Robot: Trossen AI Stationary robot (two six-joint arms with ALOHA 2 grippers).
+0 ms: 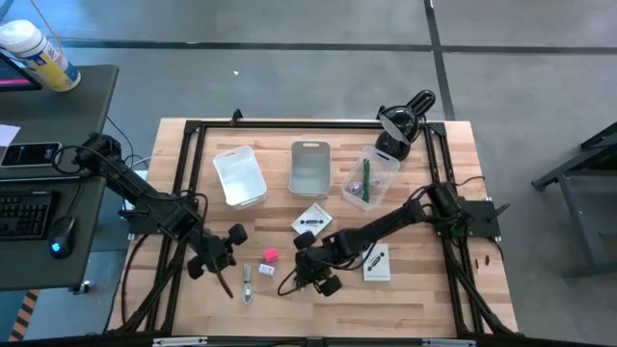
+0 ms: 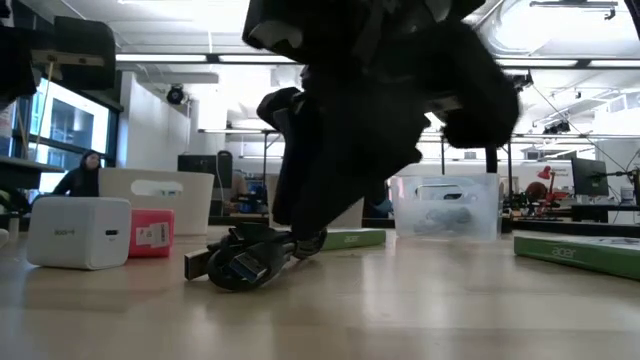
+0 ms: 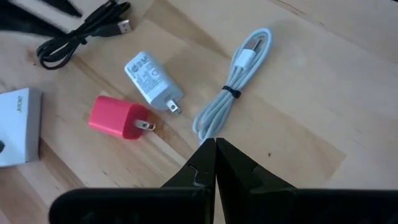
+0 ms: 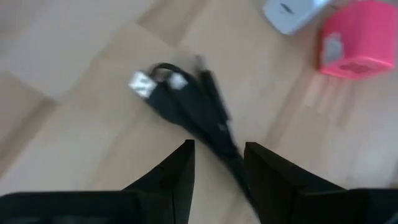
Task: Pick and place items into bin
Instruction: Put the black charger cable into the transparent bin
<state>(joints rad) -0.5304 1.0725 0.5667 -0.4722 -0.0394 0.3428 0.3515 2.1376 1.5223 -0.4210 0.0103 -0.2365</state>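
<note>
Fingers pressed together, the left gripper (image 1: 228, 286) hovers near the bench's (image 1: 424, 299) front edge, just beside the white cable (image 1: 248, 285). Next come the white charger (image 1: 267, 270) and pink charger (image 1: 271, 254), lying side by side. Then the right gripper (image 1: 308, 269) — fingers spread — sits low over the coiled black cable (image 2: 248, 262). Toward the back edge stand 3 bins (image 1: 309, 167); the rightmost holds a green pen (image 1: 365, 180).

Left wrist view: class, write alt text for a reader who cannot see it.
The left gripper, fingers shut, hovers above a wooden table over a coiled white cable. Beside the cable lie a white charger, a pink charger and a black cable.
</note>
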